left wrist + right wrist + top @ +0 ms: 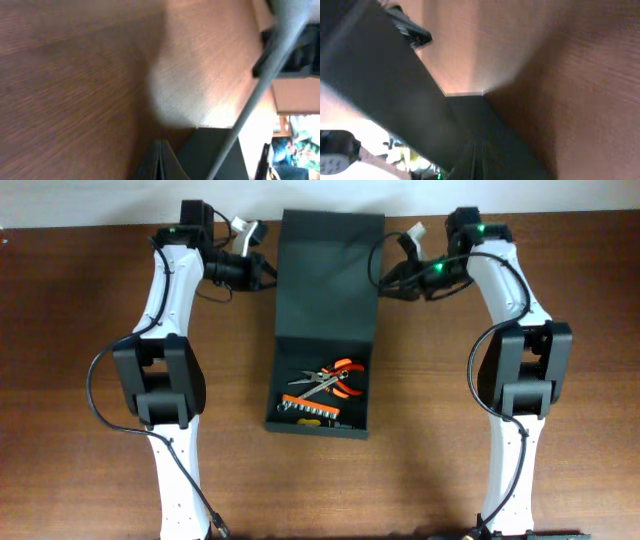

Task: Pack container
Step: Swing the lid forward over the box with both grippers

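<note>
Dark container mid-table, flap lid open toward 12 o'clock, orange-handled pliers and bit set inside, left gripper at lid's 9 o'clock edge, right gripper at its 3 o'clock edge, both grips unreadable.

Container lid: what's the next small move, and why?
Probably nudge the left gripper and right gripper inward to the side edges of the lid to start folding it shut: both flank it, open, and pliers and bit set already lie in the container.

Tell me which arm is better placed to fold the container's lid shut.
Probably either: the right fingers seem to reach the edge of the container lid, and the left fingers reach it too.
</note>
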